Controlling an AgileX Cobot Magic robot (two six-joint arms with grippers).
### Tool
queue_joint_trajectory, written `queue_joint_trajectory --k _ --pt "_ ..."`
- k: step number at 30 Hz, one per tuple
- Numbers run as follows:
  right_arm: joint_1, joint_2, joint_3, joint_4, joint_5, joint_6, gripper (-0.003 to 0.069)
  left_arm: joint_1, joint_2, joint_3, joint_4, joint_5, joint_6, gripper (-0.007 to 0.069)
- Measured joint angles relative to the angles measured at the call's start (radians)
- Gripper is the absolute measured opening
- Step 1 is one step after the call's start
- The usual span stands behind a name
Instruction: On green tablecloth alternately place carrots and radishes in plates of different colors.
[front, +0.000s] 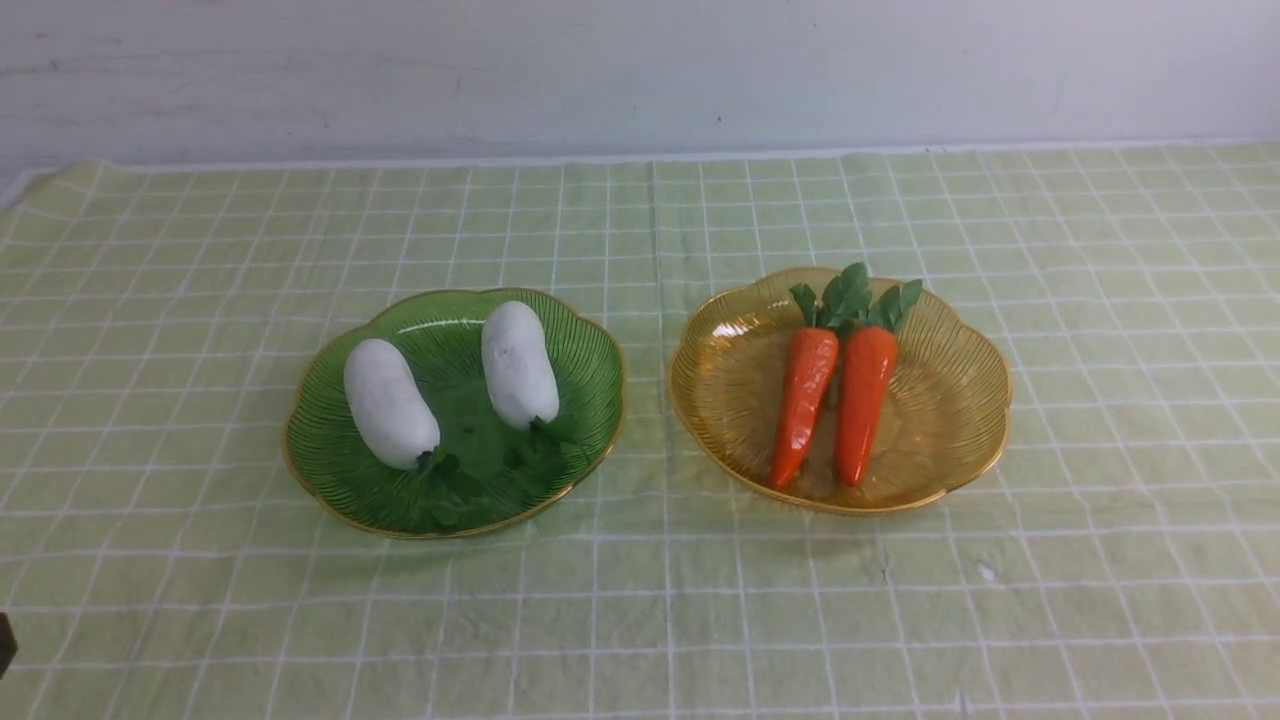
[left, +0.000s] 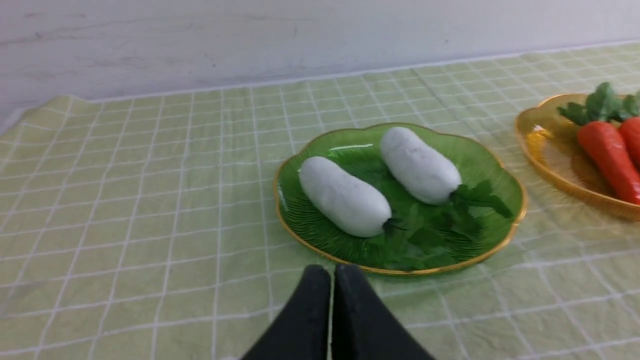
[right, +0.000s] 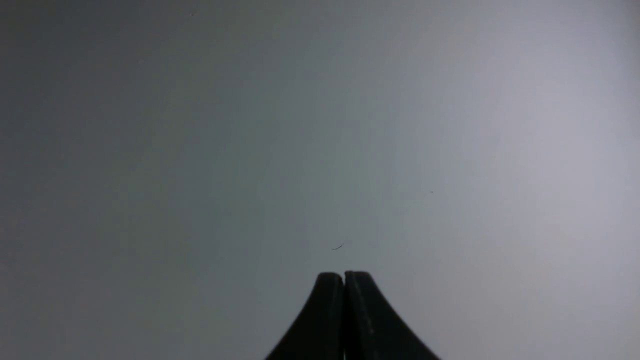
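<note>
Two white radishes (front: 390, 403) (front: 518, 364) lie in the green plate (front: 330, 465) on the green tablecloth (front: 640, 600), leafy stems toward me. Two orange carrots (front: 803, 405) (front: 862, 401) lie side by side in the amber plate (front: 960, 400), green tops pointing away. In the left wrist view the radishes (left: 345, 196) (left: 420, 165) and green plate (left: 500, 170) lie just beyond my left gripper (left: 332, 270), which is shut and empty, short of the plate's near rim. My right gripper (right: 344, 276) is shut and empty, facing a blank grey surface.
A pale wall (front: 640, 70) runs behind the table's far edge. Bare checked cloth lies around both plates. A small dark part (front: 5, 640) shows at the left edge of the front view.
</note>
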Motion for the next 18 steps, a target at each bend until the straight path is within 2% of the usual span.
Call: queue_joint_trajectory --k 5,9,18 --pt "0.000 0.000 0.000 0.000 0.000 0.000 -0.0014 0.137 -0.080 0.194 -0.039 -0.097 0.064 -0.0008" --pt "0.000 0.000 0.000 0.000 0.001 0.000 -0.0014 0.156 -0.083 0.266 -0.051 -0.096 0.069 -0.0008" --pt "0.000 0.000 0.000 0.000 0.002 0.000 -0.0014 0.156 -0.083 0.273 -0.072 -0.074 0.069 -0.0008"
